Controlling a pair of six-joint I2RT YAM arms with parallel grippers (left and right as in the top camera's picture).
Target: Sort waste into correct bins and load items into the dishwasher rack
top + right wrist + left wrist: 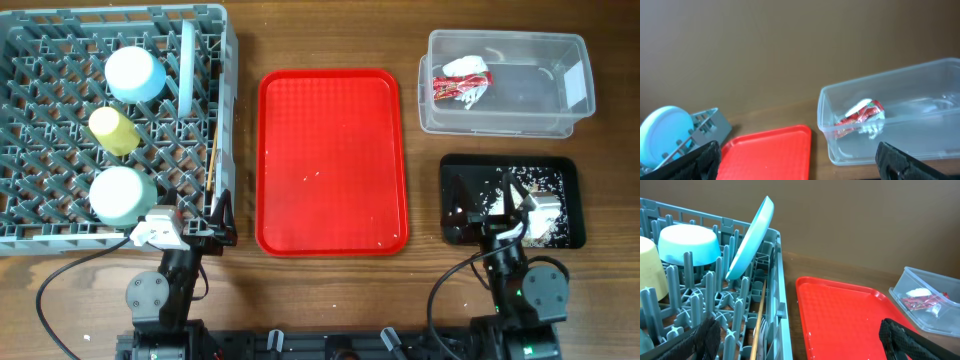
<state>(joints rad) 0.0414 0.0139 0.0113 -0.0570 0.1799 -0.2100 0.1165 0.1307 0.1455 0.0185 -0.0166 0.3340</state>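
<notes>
We judge the sorting all but done, and the layout shows why each thing sits where it does. The light blue bowl (135,72) and pale green bowl (120,195) stand mouth-down among the pegs of the dishwasher rack (60,243), so that water would run off them; the yellow cup (113,130) is lodged between them. The light blue round plate (187,60) is slotted on edge toward the rack's far right, tilted against pegs that keep it from dropping flat. The chopsticks (217,150) lie lengthwise along the right wall, where, we think, the lattice cannot let them slip through. The fork we cannot pick out with certainty.

The crumpled wrapper (462,80) lies in the clear tub (540,95) and the rice scraps (540,180) in the black tray (452,168), which keeps dry waste apart from food. The red tray (332,150) sits between rack and bins on the bench (330,295), bearing only a few pale specks.

The left claw (797,330) hangs at the rack's near right corner, fingers spread wide and holding nothing; the right claw (797,150) hangs at the black tray's near edge, likewise wide apart and bare.
</notes>
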